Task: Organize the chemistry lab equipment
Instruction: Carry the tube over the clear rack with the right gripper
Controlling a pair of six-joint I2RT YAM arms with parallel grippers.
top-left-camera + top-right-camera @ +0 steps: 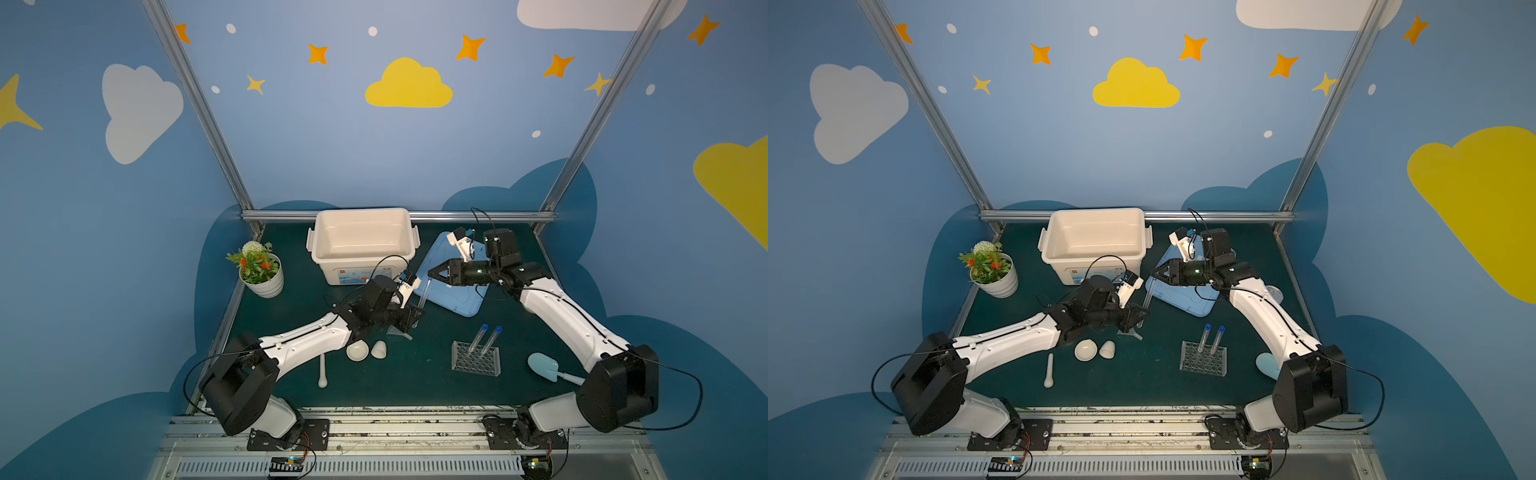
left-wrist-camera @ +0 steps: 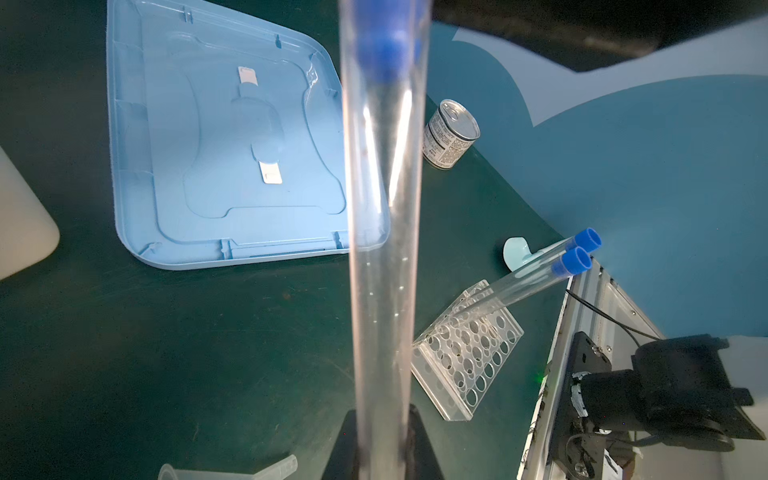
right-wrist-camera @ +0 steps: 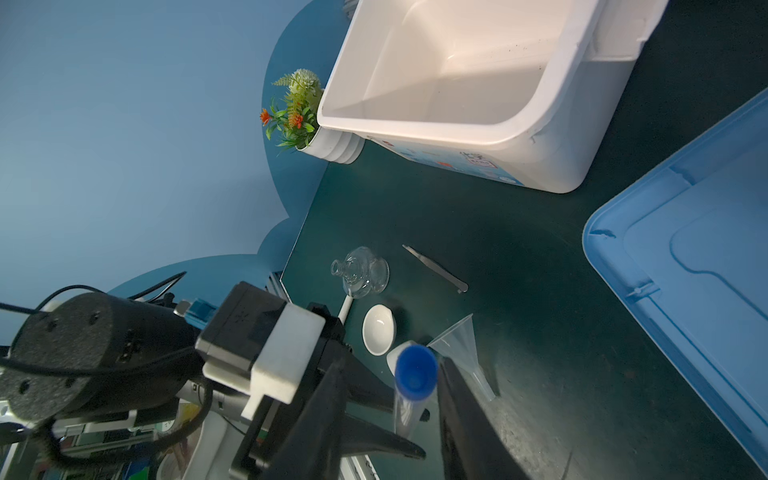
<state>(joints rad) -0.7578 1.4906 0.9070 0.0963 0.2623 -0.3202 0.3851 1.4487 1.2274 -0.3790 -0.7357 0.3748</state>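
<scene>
Handover, seemingly: left gripper jaws pinch the test tube low, mid-counter. That leaves its blue cap free between right gripper jaws, spread either side. The rack waits near right.

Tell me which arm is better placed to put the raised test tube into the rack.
Probably right: the rack sits nearer it, and the right hand brackets the blue cap of the test tube. The left hand only grips its lower end.

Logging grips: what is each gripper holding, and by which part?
The left gripper grips the test tube by its bottom end; right gripper straddles the blue cap, not yet clamped.
</scene>
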